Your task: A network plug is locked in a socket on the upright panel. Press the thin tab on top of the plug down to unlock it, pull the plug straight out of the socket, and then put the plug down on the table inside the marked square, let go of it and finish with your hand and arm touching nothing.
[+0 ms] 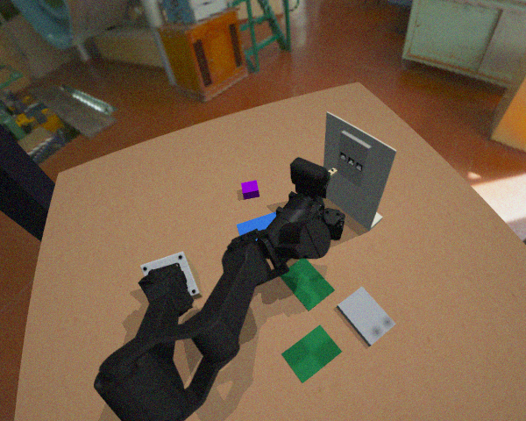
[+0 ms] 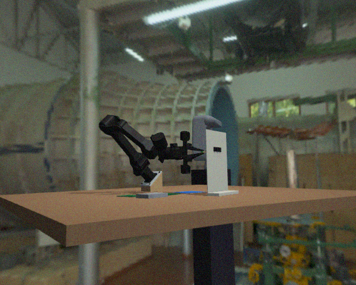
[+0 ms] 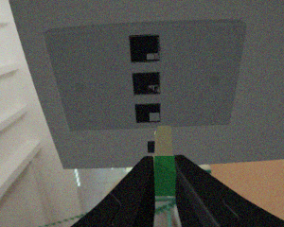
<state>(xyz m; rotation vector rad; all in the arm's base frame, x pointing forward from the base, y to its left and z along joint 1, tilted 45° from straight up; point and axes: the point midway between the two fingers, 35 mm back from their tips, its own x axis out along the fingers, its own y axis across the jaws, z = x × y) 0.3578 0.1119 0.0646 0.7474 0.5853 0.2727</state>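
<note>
The upright grey panel [image 1: 358, 195] [image 2: 216, 174] [image 3: 265, 95] has three dark square sockets [image 1: 351, 160] [image 3: 146, 83], with no plug in any of them. My gripper [image 1: 329, 174] [image 2: 203, 151] [image 3: 163, 165] is shut on the plug [image 1: 332, 170] [image 3: 164, 141], which has a cream front and a green rear part in the wrist view. The plug is out of the socket, in the air in front of the panel. Its tab cannot be made out. A blue patch [image 1: 255, 224] [image 2: 190, 192] lies flat on the table, partly hidden under my arm; its full outline is not visible.
Two green patches [image 1: 309, 285] [image 1: 311, 353] lie beside and below my arm in the top view. A light grey slab [image 1: 365, 315] [image 2: 151, 195] lies to their right. A purple cube [image 1: 250, 189] stands behind the blue patch. The panel stands on a pale foot [image 2: 230, 192].
</note>
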